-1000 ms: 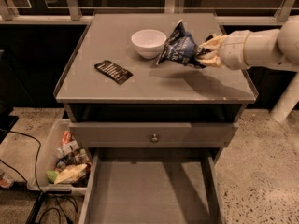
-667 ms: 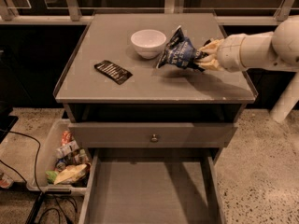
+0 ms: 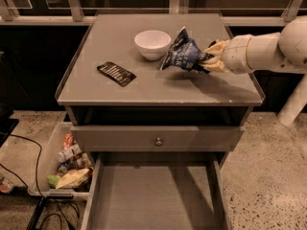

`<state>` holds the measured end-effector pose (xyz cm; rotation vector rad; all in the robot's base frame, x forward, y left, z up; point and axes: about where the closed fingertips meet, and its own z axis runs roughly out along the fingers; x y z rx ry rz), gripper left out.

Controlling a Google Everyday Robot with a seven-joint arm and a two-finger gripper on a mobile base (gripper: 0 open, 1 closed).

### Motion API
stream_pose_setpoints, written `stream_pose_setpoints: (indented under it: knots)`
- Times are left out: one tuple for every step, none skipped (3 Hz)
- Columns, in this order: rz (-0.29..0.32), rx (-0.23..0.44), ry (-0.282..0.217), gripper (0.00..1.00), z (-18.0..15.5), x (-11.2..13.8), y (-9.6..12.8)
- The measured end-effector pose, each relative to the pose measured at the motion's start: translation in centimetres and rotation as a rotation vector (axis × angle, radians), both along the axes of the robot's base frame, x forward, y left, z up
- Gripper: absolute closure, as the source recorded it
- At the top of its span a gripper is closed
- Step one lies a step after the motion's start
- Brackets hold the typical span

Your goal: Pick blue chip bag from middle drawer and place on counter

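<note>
The blue chip bag (image 3: 183,54) is tilted just above the counter (image 3: 144,87), right of the white bowl (image 3: 152,44). My gripper (image 3: 209,60) reaches in from the right and is opening at the bag's right end. The middle drawer (image 3: 153,195) is pulled open at the bottom of the view; its grey floor is bare.
A flat black packet (image 3: 116,74) lies on the counter's left part. A closed drawer front with a round knob (image 3: 158,141) sits above the open drawer. A bin of snack packets (image 3: 67,166) stands on the floor at the left. Cables (image 3: 29,152) run along the floor.
My gripper and the blue chip bag have shifted slightly left and down toward the counter beside the bowl. Nothing else has moved.
</note>
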<state>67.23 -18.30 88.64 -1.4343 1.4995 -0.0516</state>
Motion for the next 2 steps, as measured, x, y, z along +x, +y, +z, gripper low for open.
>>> stream_pose_setpoints:
  knots:
    - [0.0, 0.0, 0.0, 0.36, 0.0, 0.0, 0.0]
    - [0.0, 0.0, 0.0, 0.12, 0.0, 0.0, 0.01]
